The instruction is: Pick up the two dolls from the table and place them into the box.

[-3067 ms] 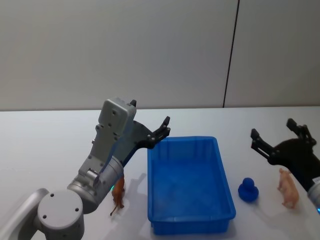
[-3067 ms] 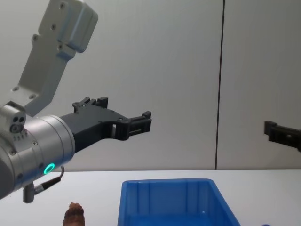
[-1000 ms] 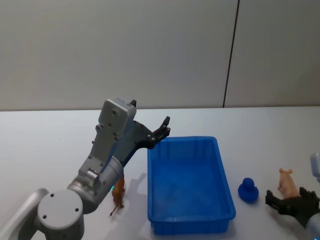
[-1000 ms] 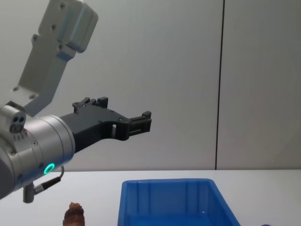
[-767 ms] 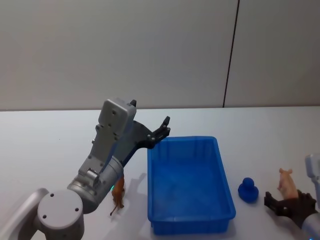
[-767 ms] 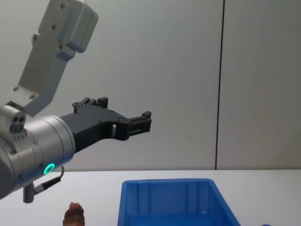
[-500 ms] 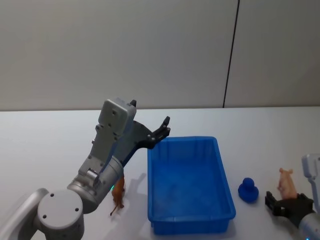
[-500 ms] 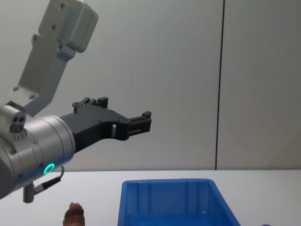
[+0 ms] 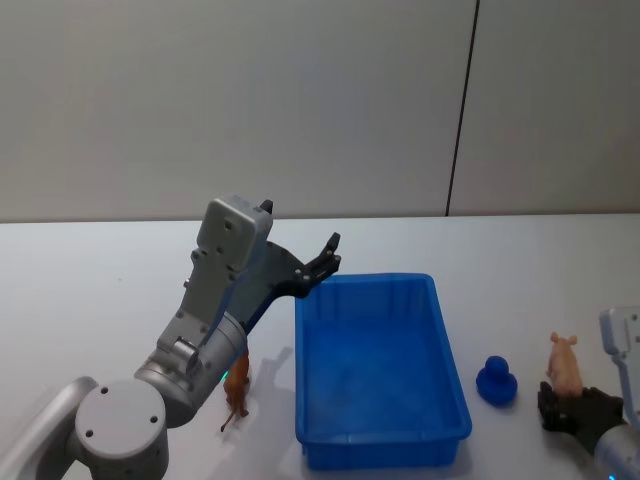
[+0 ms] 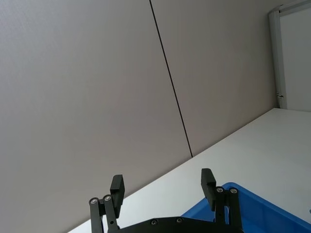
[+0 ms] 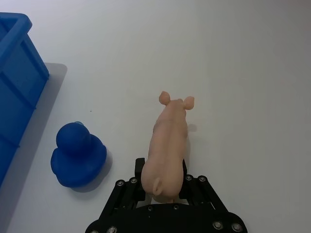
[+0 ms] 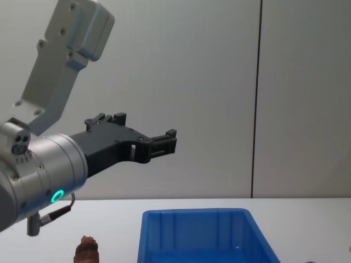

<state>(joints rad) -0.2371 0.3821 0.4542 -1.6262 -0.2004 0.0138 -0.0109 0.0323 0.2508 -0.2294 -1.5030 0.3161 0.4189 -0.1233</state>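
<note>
Progress stands at zero of two dolls boxed: the reddish-brown doll (image 9: pixel 237 390) stands on the table (image 9: pixel 90 300) just left of the box (image 9: pixel 383 450), which holds nothing, and the left gripper (image 10: pixel 163 180) hangs above the box's rear left corner, fingers spread and unladen. Right of a blue duck (image 9: pixel 496 380), the right gripper (image 11: pixel 163 173) is clamped on the hindquarters of the pink doll (image 11: pixel 170 136) at table level; lift, transfer and release are left for both.

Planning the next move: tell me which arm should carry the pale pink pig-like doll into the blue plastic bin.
Right. The right gripper clasps the pale pink pig-like doll at its rear. The left gripper hangs open, raised at the far left corner of the blue plastic bin, away from the pig.
</note>
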